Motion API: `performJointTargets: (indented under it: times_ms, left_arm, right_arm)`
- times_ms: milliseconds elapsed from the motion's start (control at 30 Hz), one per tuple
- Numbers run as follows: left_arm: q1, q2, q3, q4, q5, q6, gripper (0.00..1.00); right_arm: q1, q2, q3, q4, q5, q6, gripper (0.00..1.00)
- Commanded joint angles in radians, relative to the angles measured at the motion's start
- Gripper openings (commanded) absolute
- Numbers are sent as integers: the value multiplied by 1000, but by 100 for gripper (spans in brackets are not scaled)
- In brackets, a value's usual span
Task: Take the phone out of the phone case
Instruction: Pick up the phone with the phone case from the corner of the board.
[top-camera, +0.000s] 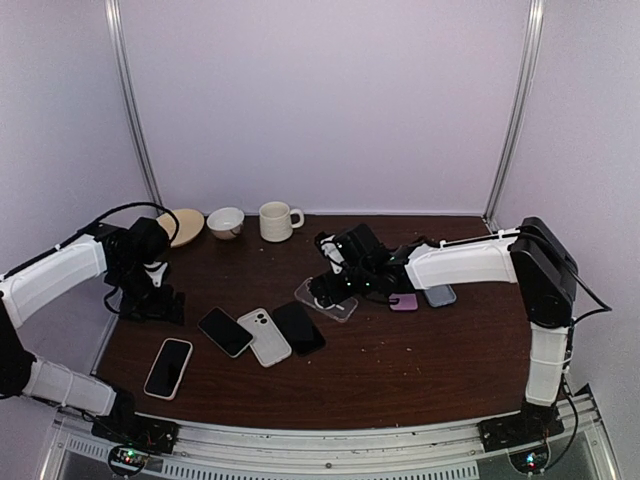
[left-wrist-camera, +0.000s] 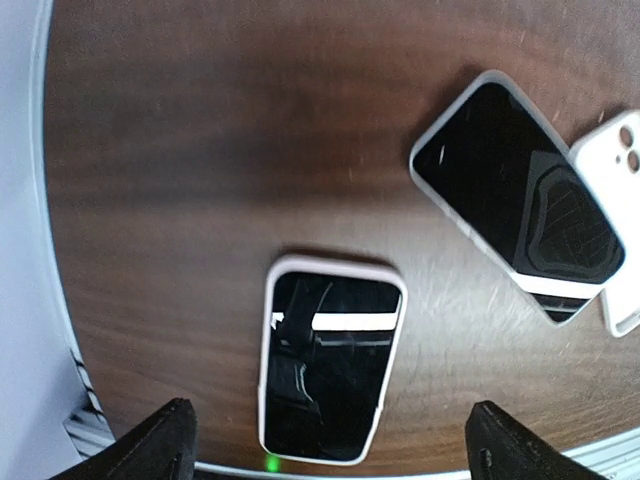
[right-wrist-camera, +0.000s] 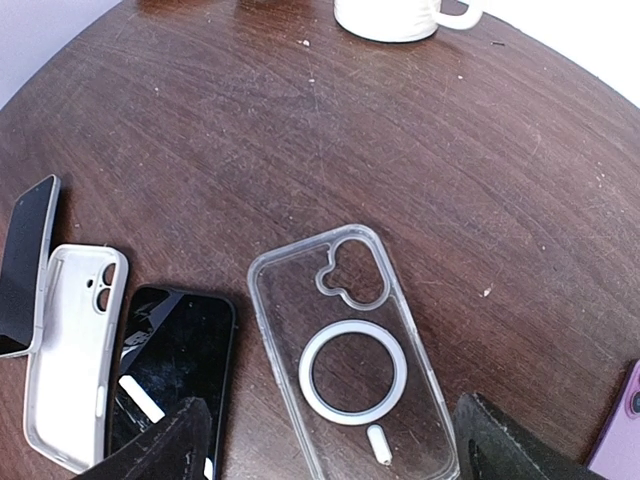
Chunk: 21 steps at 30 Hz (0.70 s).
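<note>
As our right arm (top-camera: 460, 262) reached leftward across the table (top-camera: 400, 370), the right gripper (top-camera: 328, 290) hovered, fingers apart, over the clear case (right-wrist-camera: 350, 350). Our left gripper (top-camera: 155, 305), also spread wide, hung above the cased phone (left-wrist-camera: 330, 370).

The table (right-wrist-camera: 250, 130) is dark brown wood-grain, the clear case (right-wrist-camera: 352, 350) white-ringed, the mug (top-camera: 277, 221) cream.
</note>
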Motion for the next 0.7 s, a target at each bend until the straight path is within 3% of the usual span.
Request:
performJointTargets:
  times_ms: [0,233,400,667]
  left_arm:
    - [-92,-47,-80,-55,-28,-206,98]
    - [-249,-40,-148,-84,-161,-347,97]
    - [-269,-17,-173,-84,-248,-432,98]
    - [-256,21,-295,139,-129,-356,97]
  right_arm:
    - [11,-23,6,-27,18,-32,89]
    - [120,-17,33,-59,-2,-69,89]
    - [148,-8,26,-48,-3,-31,90]
    - [170,0,19,-42,-2,-18,90]
